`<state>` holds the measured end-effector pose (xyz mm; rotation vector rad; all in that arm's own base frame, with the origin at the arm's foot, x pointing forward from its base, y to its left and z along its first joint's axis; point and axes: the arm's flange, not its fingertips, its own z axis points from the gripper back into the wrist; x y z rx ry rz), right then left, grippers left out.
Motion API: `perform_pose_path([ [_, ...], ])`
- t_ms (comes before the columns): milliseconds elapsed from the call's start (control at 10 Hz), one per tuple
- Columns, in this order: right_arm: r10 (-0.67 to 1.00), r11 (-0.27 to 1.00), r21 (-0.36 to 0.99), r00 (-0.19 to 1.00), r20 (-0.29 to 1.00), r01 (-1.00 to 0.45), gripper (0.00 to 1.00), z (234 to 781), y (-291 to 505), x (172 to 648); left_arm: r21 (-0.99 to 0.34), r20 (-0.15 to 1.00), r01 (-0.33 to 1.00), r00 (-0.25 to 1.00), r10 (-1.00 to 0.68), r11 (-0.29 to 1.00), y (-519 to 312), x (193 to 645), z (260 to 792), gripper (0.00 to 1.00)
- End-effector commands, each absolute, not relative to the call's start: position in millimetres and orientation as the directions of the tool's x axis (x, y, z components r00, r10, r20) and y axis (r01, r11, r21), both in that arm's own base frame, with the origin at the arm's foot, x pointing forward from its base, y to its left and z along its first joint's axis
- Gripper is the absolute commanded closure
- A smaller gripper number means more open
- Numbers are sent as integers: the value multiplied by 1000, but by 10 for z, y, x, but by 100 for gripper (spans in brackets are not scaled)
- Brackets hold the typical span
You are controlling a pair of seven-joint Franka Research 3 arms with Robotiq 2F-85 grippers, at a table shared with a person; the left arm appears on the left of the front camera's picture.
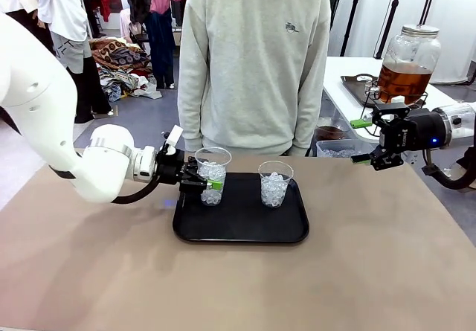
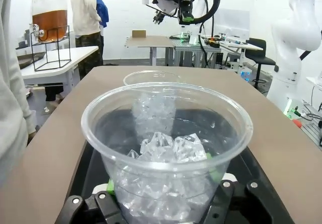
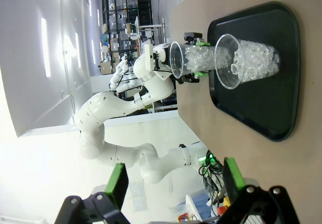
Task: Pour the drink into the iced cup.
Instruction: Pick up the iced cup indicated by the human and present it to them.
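Front view: jaws of the left gripper [image 1: 210, 184] flank an iced cup [image 1: 213, 166] on the tray [image 1: 245, 230], though whether they grip it is unclear. A second cup [image 1: 275, 184] stands beside it. The right gripper [image 1: 362, 141] has its jaws apart, with the jar [image 1: 413, 45] of drink [image 1: 401, 82] behind.

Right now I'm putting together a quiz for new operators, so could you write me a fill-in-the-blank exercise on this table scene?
1. ____ iced cups stand on the black tray.
2. The left gripper has its fingers either side of the cup on the robot's ____.
3. The right gripper hangs in the air, holding nothing, with its jaws ____.
Missing words: two; left; open.
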<state>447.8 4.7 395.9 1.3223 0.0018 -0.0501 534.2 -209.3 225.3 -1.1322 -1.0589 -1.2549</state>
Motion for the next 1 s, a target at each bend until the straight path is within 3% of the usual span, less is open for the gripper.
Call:
perform_pose_path([
  [0,-41,245,969,999,-30,39,0,3966,55,4478,-53,990,999,52,-131,1,-2149,5377,2258,52],
  [400,-41,245,969,999,-30,39,0,3966,55,4478,-54,994,999,54,-91,4,-2116,5322,2394,52],
  [900,-41,245,969,999,-30,39,0,3966,55,4478,-55,998,999,54,-43,1,-2196,5425,3334,52],
])
